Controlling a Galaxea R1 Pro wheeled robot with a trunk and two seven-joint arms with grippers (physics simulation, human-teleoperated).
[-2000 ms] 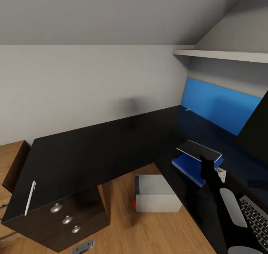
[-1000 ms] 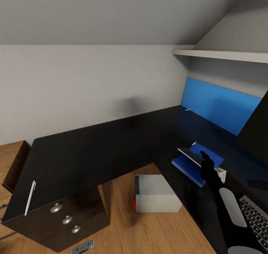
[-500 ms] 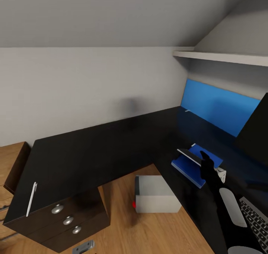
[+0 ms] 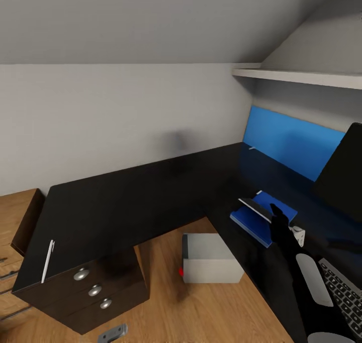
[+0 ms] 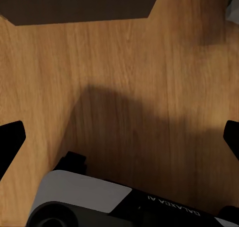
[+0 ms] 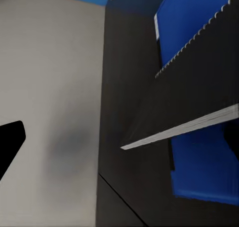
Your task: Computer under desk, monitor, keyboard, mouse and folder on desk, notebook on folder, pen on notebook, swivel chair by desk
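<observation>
1. Nearest us, at the lower right of the head view, our right arm reaches forward over the slim grey keyboard with dark keys (image 4: 346, 290), which lies on the long L-shaped desk with a glossy black top (image 4: 125, 202).
2. Our right gripper (image 4: 275, 213) sits at the dark-covered notebook with white page edges (image 4: 255, 207). In the right wrist view the notebook (image 6: 199, 92) hangs tilted across the flat bright blue folder (image 6: 206, 162). One finger (image 6: 10, 140) stands wide of it, so the claw looks spread; we cannot tell whether it has any hold.
3. The folder (image 4: 264, 217) lies on the desk's right wing, near the front edge.
4. Our left gripper (image 5: 119, 142) points down at the wooden floor (image 5: 124, 62), fingers spread and empty.
5. Below the desk, the silver-grey tower computer (image 4: 211, 265) stands on the floor.
6. On the desk's far-left end lies the thin white pen (image 4: 48, 260), well apart from the folder.
7. At far right stands the wide black monitor (image 4: 342, 172) before the bright blue back panel (image 4: 281, 142).
8. The risk, as we judge it: the tilted notebook could slide off the folder or lie crooked, because it rests on an edge.
</observation>
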